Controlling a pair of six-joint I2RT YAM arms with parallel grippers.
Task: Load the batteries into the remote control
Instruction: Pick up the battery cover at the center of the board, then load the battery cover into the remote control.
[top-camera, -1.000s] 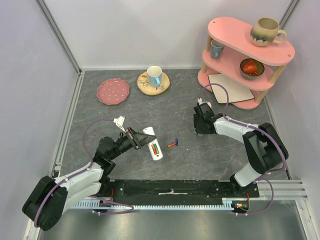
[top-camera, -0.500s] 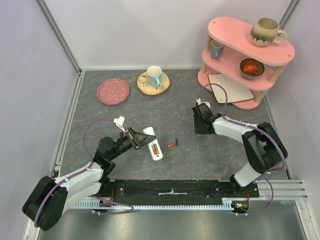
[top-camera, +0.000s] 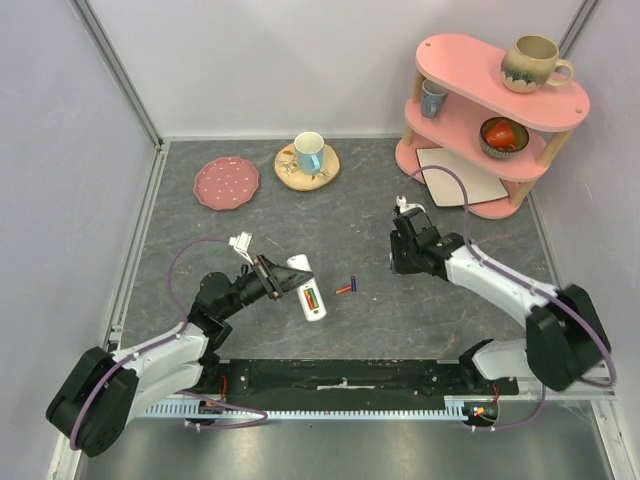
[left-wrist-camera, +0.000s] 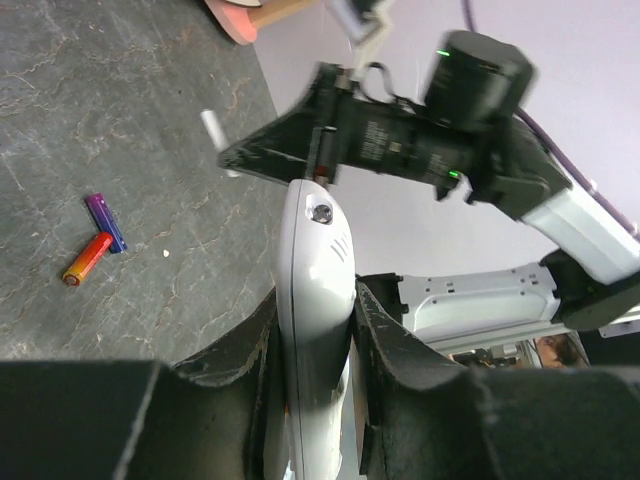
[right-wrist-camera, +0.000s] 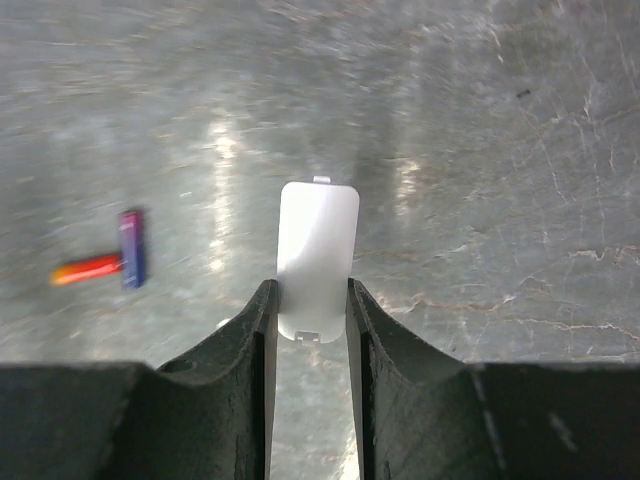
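My left gripper (top-camera: 284, 279) is shut on the white remote control (top-camera: 308, 288) and holds it flat; it is a narrow strip in the middle of the left wrist view (left-wrist-camera: 314, 290). A red and a green battery (top-camera: 312, 297) sit in its open rear recess. An orange battery (top-camera: 343, 290) and a blue-purple battery (top-camera: 353, 283) lie touching on the table just right of the remote, and show in both wrist views (left-wrist-camera: 86, 259) (right-wrist-camera: 130, 260). My right gripper (top-camera: 399, 262) is shut on a small white battery cover (right-wrist-camera: 317, 250) a little above the table, right of the loose batteries.
A pink three-tier shelf (top-camera: 500, 120) with mugs and a bowl stands at the back right. A pink plate (top-camera: 226, 183) and a mug on a wooden coaster (top-camera: 308, 160) sit at the back. Grey walls close in the left and back.
The right arm's elbow has swung out to the right and its gripper has shifted slightly, now holding the cover. The left arm and the remote have not moved.
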